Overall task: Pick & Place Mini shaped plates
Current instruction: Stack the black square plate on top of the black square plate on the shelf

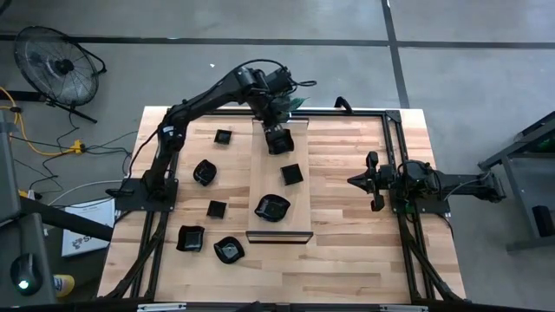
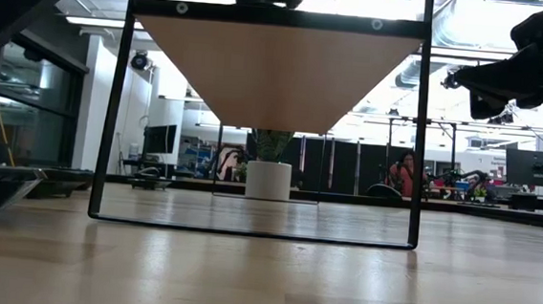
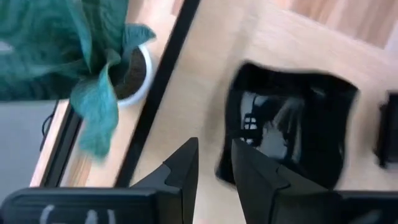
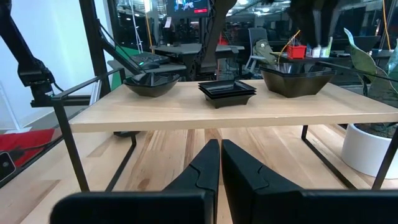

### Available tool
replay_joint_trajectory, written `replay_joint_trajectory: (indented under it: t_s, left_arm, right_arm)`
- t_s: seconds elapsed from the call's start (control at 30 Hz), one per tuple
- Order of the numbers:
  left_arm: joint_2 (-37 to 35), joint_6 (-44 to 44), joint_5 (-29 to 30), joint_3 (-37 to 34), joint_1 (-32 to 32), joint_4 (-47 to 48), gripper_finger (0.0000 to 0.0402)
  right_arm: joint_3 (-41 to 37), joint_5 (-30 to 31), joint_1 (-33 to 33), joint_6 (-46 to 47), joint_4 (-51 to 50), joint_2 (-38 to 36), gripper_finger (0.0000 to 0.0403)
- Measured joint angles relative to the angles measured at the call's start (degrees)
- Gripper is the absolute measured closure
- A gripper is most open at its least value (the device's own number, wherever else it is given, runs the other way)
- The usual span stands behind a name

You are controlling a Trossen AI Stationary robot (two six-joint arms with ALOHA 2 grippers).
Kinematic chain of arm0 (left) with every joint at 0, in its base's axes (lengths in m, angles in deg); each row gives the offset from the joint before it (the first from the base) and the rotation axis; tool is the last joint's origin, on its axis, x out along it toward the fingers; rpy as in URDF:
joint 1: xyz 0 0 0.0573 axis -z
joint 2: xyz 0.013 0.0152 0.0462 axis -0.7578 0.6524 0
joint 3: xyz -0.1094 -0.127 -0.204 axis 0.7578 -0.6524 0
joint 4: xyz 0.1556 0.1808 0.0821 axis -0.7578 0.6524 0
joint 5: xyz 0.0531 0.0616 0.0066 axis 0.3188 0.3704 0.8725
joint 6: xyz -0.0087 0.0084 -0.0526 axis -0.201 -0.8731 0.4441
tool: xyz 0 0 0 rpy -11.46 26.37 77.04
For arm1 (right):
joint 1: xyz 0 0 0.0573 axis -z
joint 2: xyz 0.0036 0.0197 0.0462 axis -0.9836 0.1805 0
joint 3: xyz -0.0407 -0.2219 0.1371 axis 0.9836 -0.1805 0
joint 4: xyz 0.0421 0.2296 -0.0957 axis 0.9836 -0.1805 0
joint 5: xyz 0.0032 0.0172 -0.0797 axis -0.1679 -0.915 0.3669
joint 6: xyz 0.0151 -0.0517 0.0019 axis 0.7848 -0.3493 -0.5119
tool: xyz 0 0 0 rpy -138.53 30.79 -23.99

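The left end effector (image 1: 277, 139) is seen slightly parted over a glossy black plate (image 3: 292, 130) on the raised board (image 1: 279, 186), gripping nothing; being rigid, light and slippery, the plate is best pinched at its raised rim.

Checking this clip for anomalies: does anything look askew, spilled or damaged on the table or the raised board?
Nothing stands out. Several black plates sit flat on the raised wooden board, one under the left gripper; the rest lie scattered on the table, none visibly broken.
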Motion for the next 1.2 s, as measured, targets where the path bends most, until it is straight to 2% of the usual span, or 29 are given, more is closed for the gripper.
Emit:
replay_joint_trajectory:
  t_s: [0.27,0.43,0.57,0.67,0.83,0.97,1.2]
  left_arm:
    - [-6.1,1.0,0.2,-0.4,1.0,7.0,0.0307]
    - [-14.4,2.8,-0.2,-7.5,2.6,6.8,0.0307]
    - [-21.9,5.3,3.7,-18.1,4.3,3.9,0.0307]
    - [-28.9,8.3,6.4,-29.6,5.0,-0.7,0.0307]
    - [-40.9,14.3,5.7,-49.9,7.1,-10.1,0.0307]
    - [-49.3,20.3,5.6,-63.6,9.6,-16.4,0.0307]
    - [-58.6,30.9,7.4,-79.4,11.6,-21.2,0.0307]
  right_arm:
    - [0.0,0.0,0.0,0.0,0.0,0.0,0.0391]
    - [0.0,0.0,0.0,0.0,0.0,0.0,0.0391]
    - [0.0,0.0,0.0,0.0,0.0,0.0,0.0391]
    - [0.0,0.0,0.0,0.0,0.0,0.0,0.0391]
    - [0.0,0.0,0.0,0.0,0.0,0.0,0.0391]
    - [0.0,0.0,0.0,0.0,0.0,0.0,0.0391]
    - [0.0,0.0,0.0,0.0,0.0,0.0,0.0391]
